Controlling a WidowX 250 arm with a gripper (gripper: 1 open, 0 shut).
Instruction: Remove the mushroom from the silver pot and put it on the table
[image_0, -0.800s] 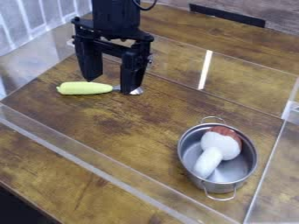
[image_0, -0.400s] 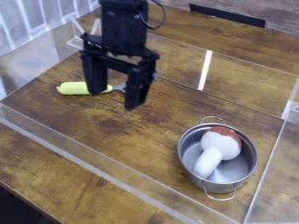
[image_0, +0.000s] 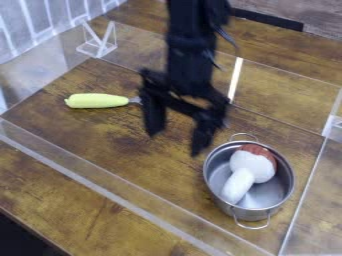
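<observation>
- Gripper (image_0: 183, 125): my black two-fingered tool points straight down, jaws spread as wide as they go, nothing between them. It hangs over bare brown wooden plank tabletop (image_0: 80, 140), just up-left of the pot.
- Toy mushroom with thick off-white stem and reddish-brown cap (image_0: 243, 172): lies on its side inside the small shiny round steel pot with loop handles (image_0: 221, 190), stem toward the near rim, cap toward the far rim. Not yet touched.
- Yellow-green handled spoon (image_0: 98, 100): on the table to the left, well apart from the pot. Not my target.
- Risk: one finger lands on the pot rim on descent, because the pot is narrow for jaws this wide; pot tips or skids.
- Risk: the rounded stem rolls out of the pinch if I close off-centre.
- Risk: the clear acrylic panel (image_0: 310, 180) stands near the pot's right side; a wide swing could strike it.
</observation>
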